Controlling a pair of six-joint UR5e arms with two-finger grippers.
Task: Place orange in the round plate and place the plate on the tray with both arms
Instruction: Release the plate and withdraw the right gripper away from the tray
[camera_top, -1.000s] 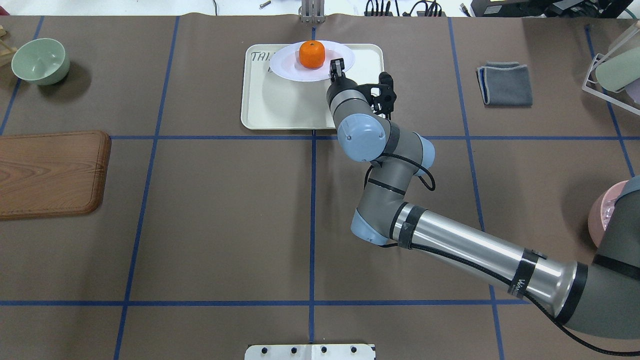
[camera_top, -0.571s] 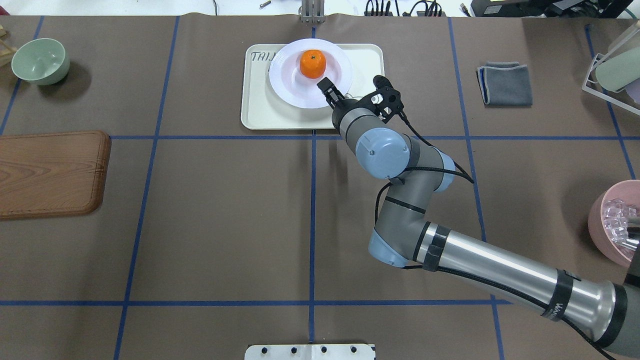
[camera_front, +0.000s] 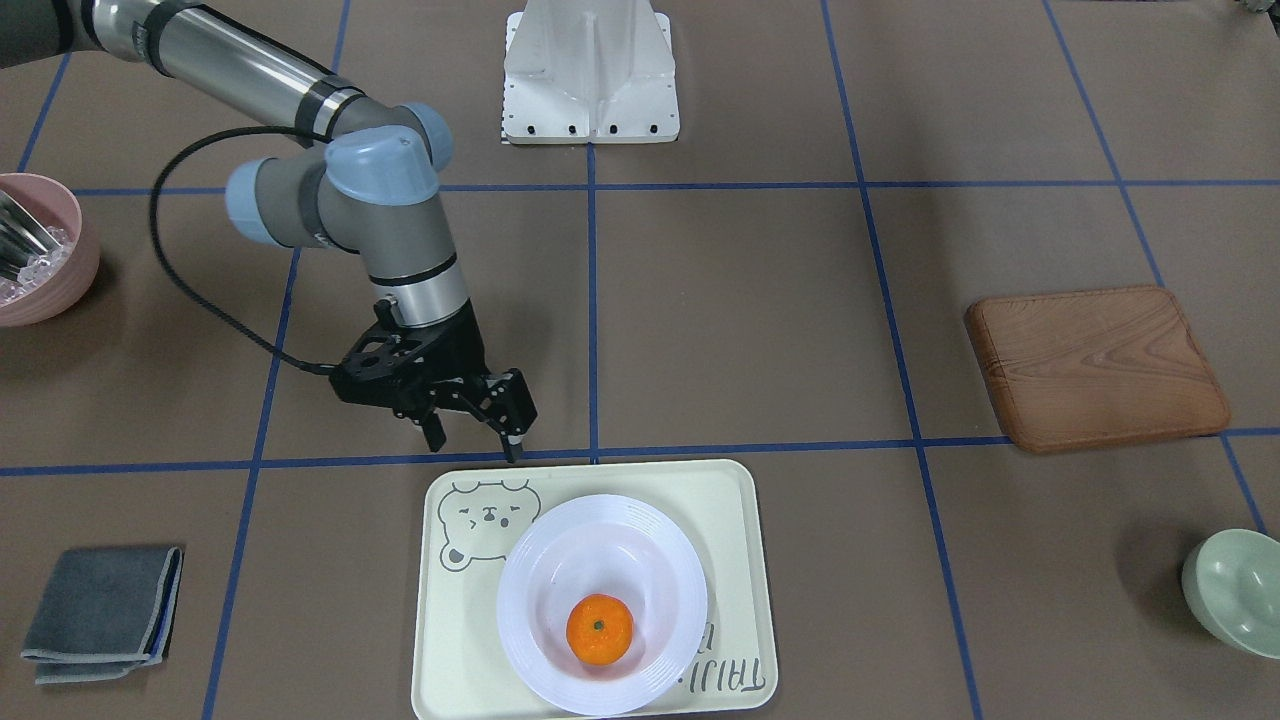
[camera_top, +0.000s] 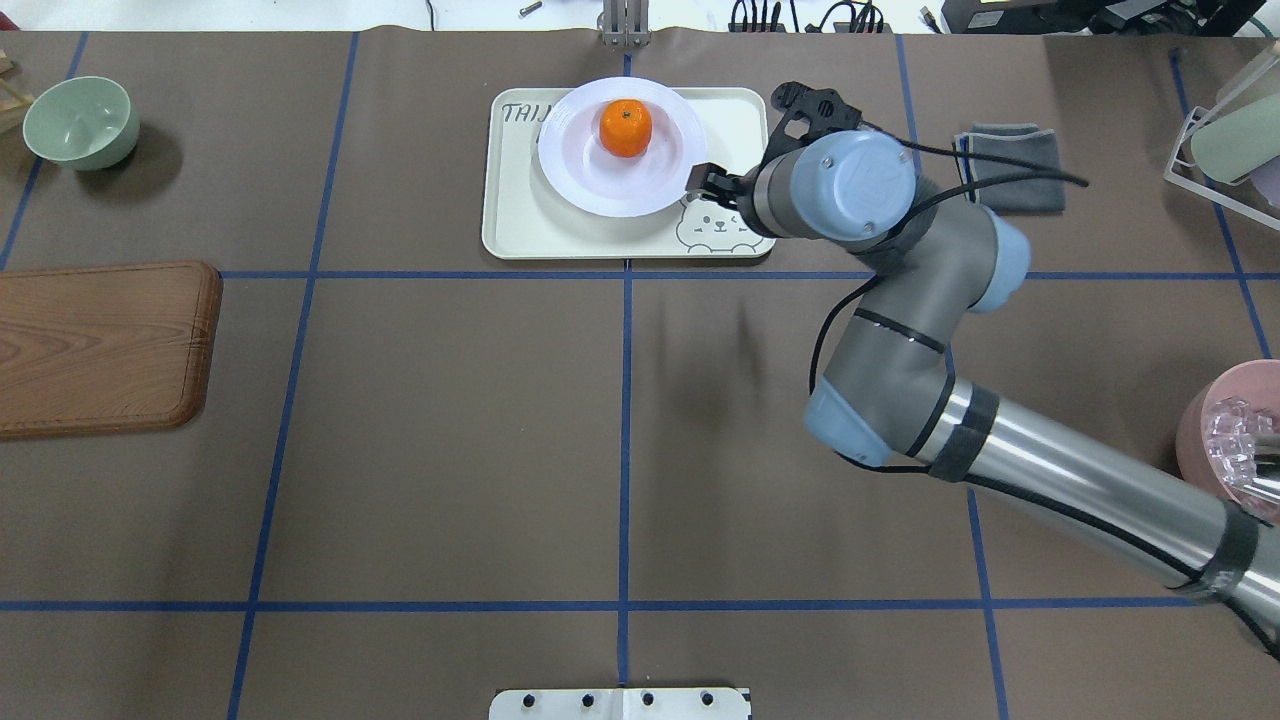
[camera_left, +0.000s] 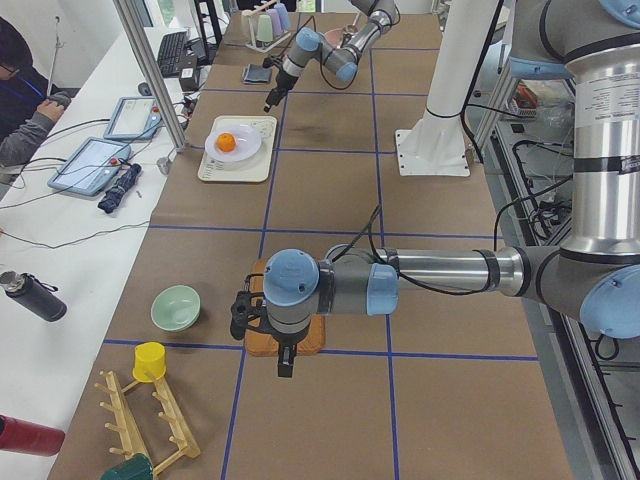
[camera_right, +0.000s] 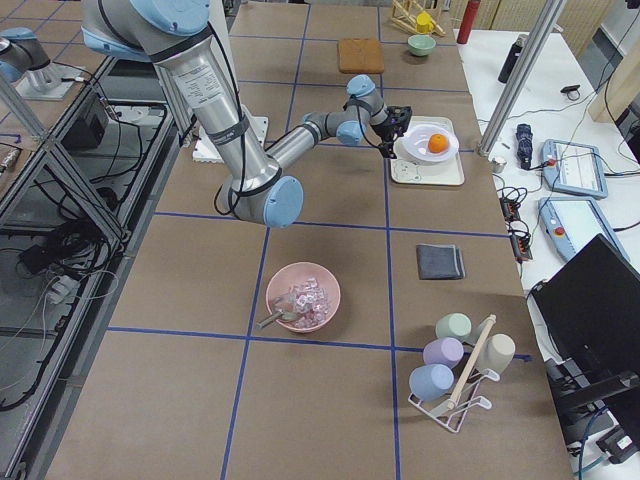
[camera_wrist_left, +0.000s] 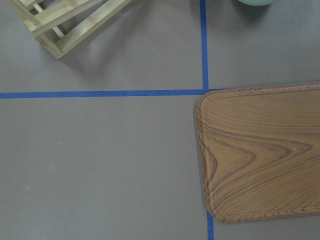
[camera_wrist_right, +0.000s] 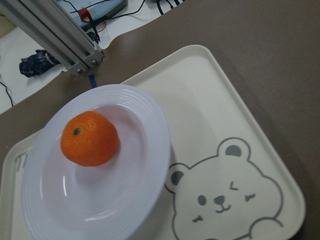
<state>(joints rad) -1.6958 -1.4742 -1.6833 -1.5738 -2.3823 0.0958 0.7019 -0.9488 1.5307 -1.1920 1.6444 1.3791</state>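
The orange (camera_front: 599, 629) (camera_top: 625, 127) (camera_wrist_right: 89, 138) lies in the white round plate (camera_front: 600, 545) (camera_top: 600, 185) (camera_wrist_right: 100, 200). The plate rests flat on the cream bear tray (camera_front: 725, 500) (camera_top: 520, 225) (camera_wrist_right: 200, 100). My right gripper (camera_front: 475, 445) (camera_top: 710, 185) hangs open and empty at the tray's robot-side edge, beside the bear drawing and clear of the plate. My left gripper (camera_left: 284, 368) shows only in the exterior left view, over the wooden board's end. I cannot tell whether it is open or shut.
A brown wooden board (camera_top: 100, 345) (camera_wrist_left: 260, 155) and a pale green bowl (camera_top: 80, 120) lie on the left. On the right are a grey cloth (camera_top: 1010, 165), a pink bowl (camera_top: 1225, 440) of clear pieces and a cup rack (camera_top: 1220, 140). A person (camera_left: 20, 90) sits at the side desk.
The plate went from tilted in my right gripper's hold to lying flat on the tray. The right gripper let go and drew back to the right, uncovering the bear drawing.
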